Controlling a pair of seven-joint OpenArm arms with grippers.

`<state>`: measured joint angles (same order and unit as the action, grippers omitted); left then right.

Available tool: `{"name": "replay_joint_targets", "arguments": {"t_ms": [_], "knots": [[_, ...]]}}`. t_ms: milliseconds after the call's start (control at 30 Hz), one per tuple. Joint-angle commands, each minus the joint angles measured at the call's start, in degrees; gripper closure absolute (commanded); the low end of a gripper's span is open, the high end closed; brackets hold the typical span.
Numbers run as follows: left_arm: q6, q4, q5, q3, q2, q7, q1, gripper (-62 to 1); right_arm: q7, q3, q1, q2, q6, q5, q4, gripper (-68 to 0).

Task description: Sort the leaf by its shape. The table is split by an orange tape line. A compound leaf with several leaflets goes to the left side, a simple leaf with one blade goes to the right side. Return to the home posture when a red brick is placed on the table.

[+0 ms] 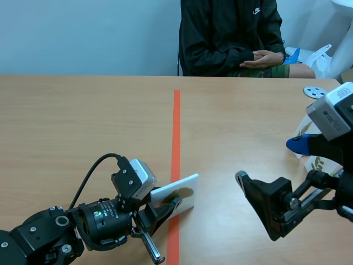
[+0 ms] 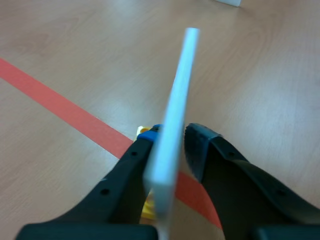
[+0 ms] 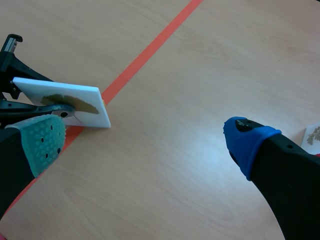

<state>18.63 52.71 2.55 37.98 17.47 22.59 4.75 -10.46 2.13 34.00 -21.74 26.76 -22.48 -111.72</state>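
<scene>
The left claw [image 1: 168, 208] is clamped on a white leaf card [image 1: 177, 193], holding it tilted over the orange tape line [image 1: 176, 138] at about 6 o'clock on the tabletop [image 1: 83, 121]. The right claw [image 3: 145, 142] hangs wide open at 4 o'clock, well apart from the card. More leaf cards [image 1: 319, 163] lie at 3 o'clock.

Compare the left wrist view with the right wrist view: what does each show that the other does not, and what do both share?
Only the left wrist view: the white card seen edge-on, clamped between the left gripper's fingers. Only the right wrist view: the card's face with its leaf picture, the right gripper open and holding nothing, and the corner of a second card beside that gripper. Both: the card, the orange tape line and the wooden table.
</scene>
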Motion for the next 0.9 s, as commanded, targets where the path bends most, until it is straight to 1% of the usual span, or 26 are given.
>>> {"name": "replay_joint_targets", "arguments": {"t_ms": [0, 100, 133, 200, 300, 367, 467, 567, 667, 767, 800, 867], "knots": [[0.11, 0.81, 0.37, -0.28, -0.11, 0.79, 0.31, -8.5, 0.70, 0.48, -0.52, -0.48, -0.22, -0.61, -0.72, -67.9], [0.20, 1.03, 0.44, -0.28, 0.11, 0.79, 0.31, -8.5, 0.70, 0.48, -0.52, -0.48, -0.22, -0.61, -0.72, -67.9], [0.68, 1.40, 0.83, -0.28, 0.42, 0.79, 0.28, -8.5, 0.70, 0.48, -0.52, -0.48, -0.22, -0.61, -0.72, -67.9], [1.66, 2.99, 1.31, -0.28, 1.14, 0.68, -0.02, -8.5, 0.70, 0.48, -0.52, -0.48, -0.22, -0.61, -0.72, -67.9], [2.10, 6.56, 1.40, -0.46, 2.67, 0.31, -0.94, -8.4, 0.70, 0.48, -0.52, -0.48, -0.22, -0.63, -0.72, -67.9], [2.19, 9.09, 2.45, -0.98, 3.80, 0.04, -1.84, -4.4, 0.72, 0.48, -0.52, -0.48, -0.22, -0.63, -0.72, -67.9], [2.43, 12.46, 4.57, -2.64, 5.33, -0.17, -3.04, -3.6, 0.72, 0.48, -0.52, -0.48, -0.22, -0.63, -0.72, -67.9], [2.51, 14.86, 4.68, -5.66, 5.95, -1.86, -3.67, -3.6, 0.72, 0.48, -0.52, -0.48, -0.22, -0.63, -0.72, -67.9], [2.03, 15.96, 7.43, -9.90, 6.27, -3.13, -3.61, -3.6, 0.70, 0.48, -0.52, -0.48, -0.22, -0.63, -0.72, -67.9], [1.40, 15.96, 9.35, -15.67, 6.25, -3.34, -3.26, -3.6, 0.72, 0.48, -0.52, -0.48, -0.22, -0.63, -0.72, -67.9], [0.85, 15.91, 9.49, -17.51, 6.25, -4.04, -2.97, -3.6, 0.72, 0.48, -0.52, -0.48, -0.22, -0.63, -0.72, -67.9], [-1.40, 15.82, 9.79, -20.83, 6.40, -6.19, -2.51, -3.6, 0.70, 0.48, -0.52, -0.48, -0.22, -0.63, -0.72, -67.9]]}}
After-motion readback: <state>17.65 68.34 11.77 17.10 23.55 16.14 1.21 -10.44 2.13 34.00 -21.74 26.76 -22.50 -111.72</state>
